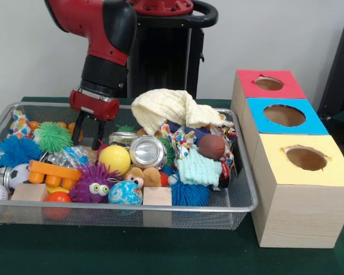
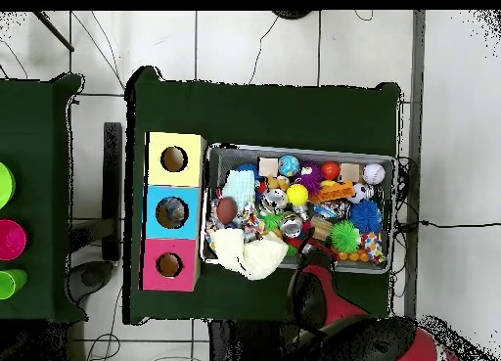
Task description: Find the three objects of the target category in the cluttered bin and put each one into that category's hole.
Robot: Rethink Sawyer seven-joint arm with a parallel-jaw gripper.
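Bin [image 1: 241, 203]: wire mesh, on green table [image 1: 132, 252], heaped with toys: yellow ball [image 1: 115, 158], crushed can [image 1: 148, 152], purple spiky creature [image 1: 93, 184], cream cloth [image 1: 169, 109] draped at far rim. Gripper [image 1: 88, 130]: black fingers spread apart, empty, poised over bin's far side near green spiky ball [image 1: 53, 136]. Boxes beside bin: red [image 1: 269, 84], blue [image 1: 285, 116], yellow [image 1: 305, 158], each holed.

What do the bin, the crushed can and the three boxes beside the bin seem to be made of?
The bin looks like metal wire mesh with a shiny silver rim: you can see through its walls. The crushed can seems to be bare aluminium, bright and reflective with a dented end. The three boxes appear to be pale unfinished wood with visible grain; their tops are matt red, blue and yellow, possibly paint or card.
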